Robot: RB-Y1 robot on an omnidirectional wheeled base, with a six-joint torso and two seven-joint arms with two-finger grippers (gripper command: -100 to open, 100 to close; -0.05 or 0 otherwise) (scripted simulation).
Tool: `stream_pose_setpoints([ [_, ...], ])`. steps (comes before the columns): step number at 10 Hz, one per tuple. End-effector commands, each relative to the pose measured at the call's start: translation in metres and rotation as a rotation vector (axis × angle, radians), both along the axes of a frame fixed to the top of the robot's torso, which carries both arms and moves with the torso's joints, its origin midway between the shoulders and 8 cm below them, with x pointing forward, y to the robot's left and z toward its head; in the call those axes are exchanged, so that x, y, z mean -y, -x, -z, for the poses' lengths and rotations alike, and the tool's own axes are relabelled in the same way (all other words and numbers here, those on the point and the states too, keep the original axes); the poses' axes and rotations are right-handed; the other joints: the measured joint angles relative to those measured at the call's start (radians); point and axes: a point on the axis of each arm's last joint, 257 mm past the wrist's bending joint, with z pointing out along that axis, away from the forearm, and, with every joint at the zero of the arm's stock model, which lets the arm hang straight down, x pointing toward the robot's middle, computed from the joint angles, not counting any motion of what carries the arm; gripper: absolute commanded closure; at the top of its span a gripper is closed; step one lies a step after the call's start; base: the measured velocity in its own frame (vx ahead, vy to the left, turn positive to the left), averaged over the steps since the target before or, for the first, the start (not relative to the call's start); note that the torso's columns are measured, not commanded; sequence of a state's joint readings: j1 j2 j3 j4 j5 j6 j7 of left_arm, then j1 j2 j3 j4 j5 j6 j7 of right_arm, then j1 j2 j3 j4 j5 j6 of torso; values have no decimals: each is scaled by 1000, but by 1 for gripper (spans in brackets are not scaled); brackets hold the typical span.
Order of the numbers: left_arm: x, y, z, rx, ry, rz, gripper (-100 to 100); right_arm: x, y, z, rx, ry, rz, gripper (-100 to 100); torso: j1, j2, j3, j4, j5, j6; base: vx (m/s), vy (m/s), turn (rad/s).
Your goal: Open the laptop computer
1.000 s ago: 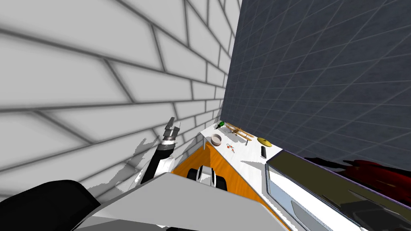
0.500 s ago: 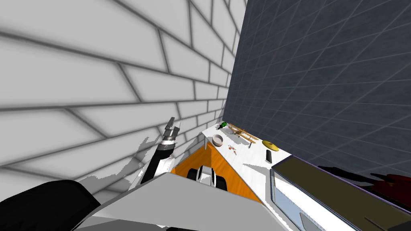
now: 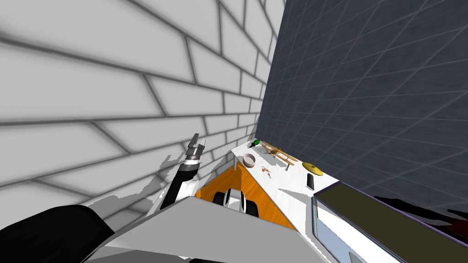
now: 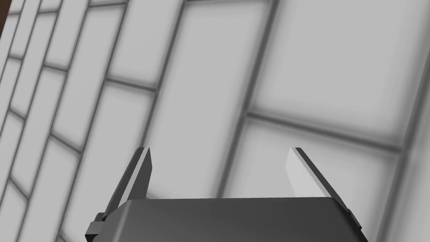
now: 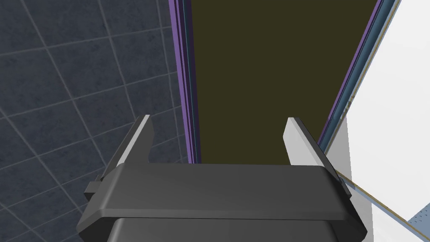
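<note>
Dark tiled wall (image 3: 365,91) just behind the laptop (image 3: 379,214); bowl (image 3: 249,160), model plane (image 3: 279,154), yellow disc (image 3: 312,168) farther along the table (image 3: 285,194)

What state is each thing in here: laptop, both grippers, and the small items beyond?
laptop, olive lid seems raised off its light base; angle unclear.
right gripper, open, empty, by the lid.
left gripper, open, empty, raised at my left.
bowl, upright.
green bottle, seems to lie on its side.
model plane, right way up.

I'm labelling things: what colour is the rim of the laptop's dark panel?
Purple. The laptop rim shows best in the right wrist view.
</note>
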State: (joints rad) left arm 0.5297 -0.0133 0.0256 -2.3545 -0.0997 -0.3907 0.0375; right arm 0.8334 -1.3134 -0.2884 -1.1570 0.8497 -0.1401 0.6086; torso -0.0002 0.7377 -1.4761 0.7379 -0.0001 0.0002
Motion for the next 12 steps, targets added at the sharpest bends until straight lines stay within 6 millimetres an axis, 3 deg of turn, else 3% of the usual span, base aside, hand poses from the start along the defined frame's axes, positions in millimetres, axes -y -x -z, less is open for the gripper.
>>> stream_pose_setpoints([
  [1,0,0,0,0,0,0,0,-7,-8,2,-3,1,-29,-100,0,0,0,0,0,0,72,-20,-197],
  [10,0,0,0,0,0,0,0,-84,-73,11,-1,5,-293,-100,-1,0,0,0,0,-1,169,-34,-297],
  [11,0,0,0,0,0,0,0,-79,-69,10,-2,2,-274,-100,2,1,3,2,1,0,-8,31,-61],
  [12,0,0,0,0,0,0,0,-75,-66,11,-3,2,-263,100,1,3,4,2,1,-1,-4,-1,235],
])
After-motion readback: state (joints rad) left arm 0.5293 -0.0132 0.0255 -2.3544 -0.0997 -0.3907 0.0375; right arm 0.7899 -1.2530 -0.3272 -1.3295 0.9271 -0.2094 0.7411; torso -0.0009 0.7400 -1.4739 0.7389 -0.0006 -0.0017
